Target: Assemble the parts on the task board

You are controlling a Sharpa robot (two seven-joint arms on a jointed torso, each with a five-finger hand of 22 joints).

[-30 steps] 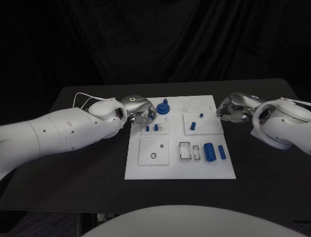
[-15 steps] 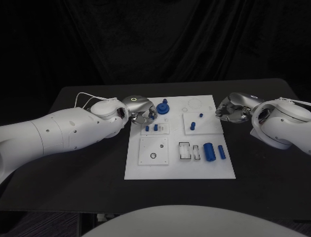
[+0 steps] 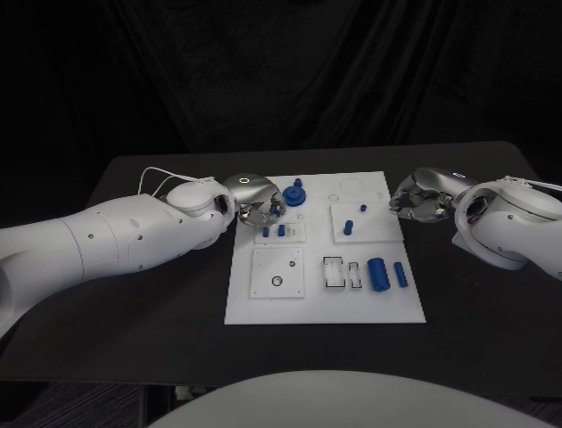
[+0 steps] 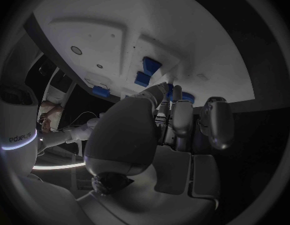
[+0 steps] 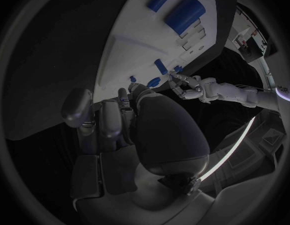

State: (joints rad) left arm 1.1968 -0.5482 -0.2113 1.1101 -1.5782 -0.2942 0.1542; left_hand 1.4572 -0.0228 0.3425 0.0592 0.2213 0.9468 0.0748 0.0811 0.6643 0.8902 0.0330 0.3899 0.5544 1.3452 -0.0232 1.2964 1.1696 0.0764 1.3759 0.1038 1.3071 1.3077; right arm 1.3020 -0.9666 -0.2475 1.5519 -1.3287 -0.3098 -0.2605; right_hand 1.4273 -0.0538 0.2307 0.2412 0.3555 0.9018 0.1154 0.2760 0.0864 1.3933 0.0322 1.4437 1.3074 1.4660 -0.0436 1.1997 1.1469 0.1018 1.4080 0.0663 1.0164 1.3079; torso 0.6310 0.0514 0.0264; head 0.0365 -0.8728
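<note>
Head camera above; wrist cameras close, sharing the task board (image 3: 326, 245).

A black table (image 3: 140, 308) with rounded corners stood before a black cloth backdrop (image 3: 294, 71) that hung in soft vertical folds across the whole rear of the scene. The light was dim, and the tabletop's matte surface showed only a faint sheen.
</note>
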